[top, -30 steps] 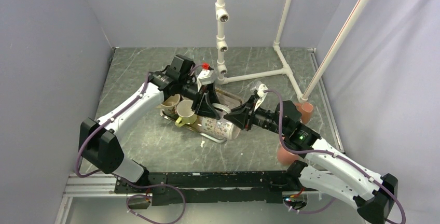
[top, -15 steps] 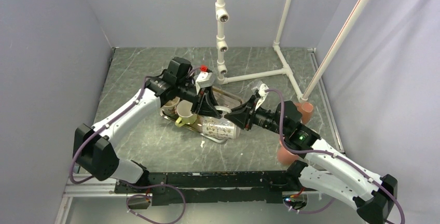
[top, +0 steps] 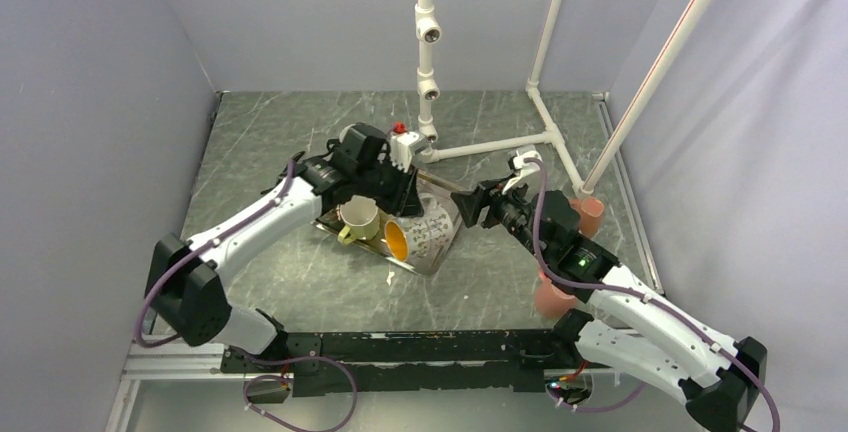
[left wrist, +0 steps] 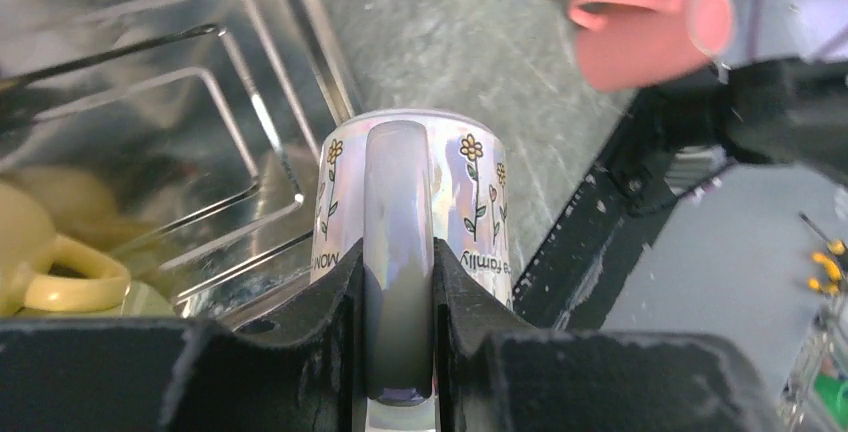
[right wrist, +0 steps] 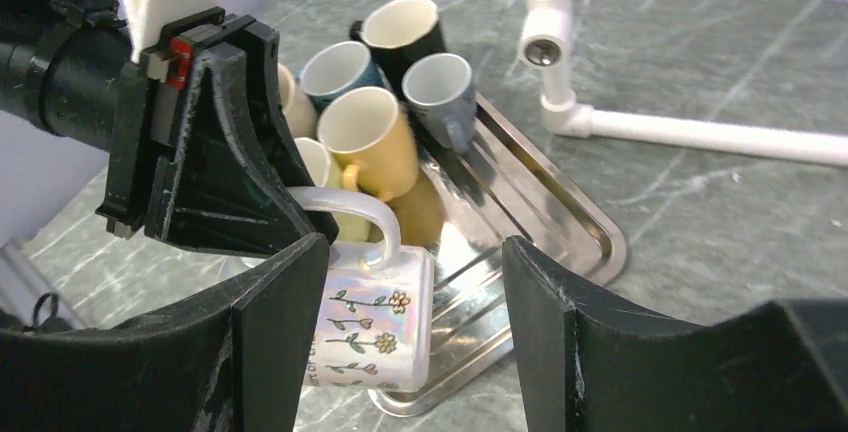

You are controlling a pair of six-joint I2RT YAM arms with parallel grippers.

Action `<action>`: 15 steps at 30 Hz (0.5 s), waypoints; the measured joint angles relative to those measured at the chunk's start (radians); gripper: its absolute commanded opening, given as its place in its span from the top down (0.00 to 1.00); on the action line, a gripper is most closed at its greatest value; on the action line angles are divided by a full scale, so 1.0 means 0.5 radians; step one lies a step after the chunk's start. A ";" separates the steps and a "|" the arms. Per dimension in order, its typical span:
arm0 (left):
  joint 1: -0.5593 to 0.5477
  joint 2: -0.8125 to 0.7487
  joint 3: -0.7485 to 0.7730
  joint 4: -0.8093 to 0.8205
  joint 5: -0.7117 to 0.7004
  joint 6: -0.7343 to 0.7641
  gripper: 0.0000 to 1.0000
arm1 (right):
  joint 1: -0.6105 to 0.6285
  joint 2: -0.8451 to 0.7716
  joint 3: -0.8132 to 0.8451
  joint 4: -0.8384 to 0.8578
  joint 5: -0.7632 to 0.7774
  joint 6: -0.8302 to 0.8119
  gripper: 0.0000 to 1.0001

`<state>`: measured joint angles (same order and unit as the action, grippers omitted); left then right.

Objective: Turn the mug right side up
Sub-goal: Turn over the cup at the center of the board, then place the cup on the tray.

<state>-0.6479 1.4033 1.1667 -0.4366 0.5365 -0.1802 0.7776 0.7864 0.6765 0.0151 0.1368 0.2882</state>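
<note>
The mug (top: 428,233) is white with a flower print and a yellow inside. It lies on its side over the front corner of the steel tray (top: 440,262), mouth toward the arm bases. My left gripper (top: 405,204) is shut on its handle (left wrist: 399,252), which stands between the two fingers in the left wrist view. In the right wrist view the mug (right wrist: 372,326) hangs handle-up under the left gripper (right wrist: 215,157). My right gripper (right wrist: 415,337) stands open just right of the mug's base, touching nothing.
Several other mugs (right wrist: 372,132) crowd the tray's far left end, a pale yellow one (top: 357,220) nearest the held mug. A white pipe frame (top: 430,52) rises behind the tray. Two pink mugs (top: 590,214) (top: 550,297) sit by the right arm.
The right gripper has let go of the mug and drawn back, jaws wide. The left gripper shut on the handle and swung the mug so its yellow inside faces the front.
</note>
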 measured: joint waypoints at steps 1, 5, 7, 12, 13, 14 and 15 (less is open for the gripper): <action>-0.037 0.063 0.081 -0.093 -0.133 -0.079 0.97 | 0.000 0.004 -0.001 -0.024 0.052 0.018 0.33; -0.146 0.335 0.442 -0.468 -0.517 -0.245 0.97 | 0.000 0.046 -0.001 -0.082 0.186 0.153 0.35; -0.190 0.475 0.643 -0.657 -0.697 -0.274 0.97 | 0.000 0.091 -0.001 -0.117 0.262 0.283 0.37; -0.239 0.735 1.045 -1.076 -0.951 -0.314 0.97 | -0.001 0.264 0.010 -0.244 0.388 0.639 0.45; -0.240 0.768 1.089 -1.143 -0.967 -0.317 0.97 | -0.001 0.300 0.018 -0.285 0.402 0.707 0.45; -0.241 0.795 1.118 -1.202 -0.974 -0.318 0.97 | -0.001 0.327 0.018 -0.315 0.413 0.770 0.45; -0.241 0.816 1.133 -1.247 -0.977 -0.317 0.97 | -0.001 0.339 0.018 -0.343 0.422 0.816 0.46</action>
<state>-0.7685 1.8114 1.7332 -1.0599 0.0483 -0.3389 0.7773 0.9558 0.6853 -0.1566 0.3477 0.6964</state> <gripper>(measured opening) 0.259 0.555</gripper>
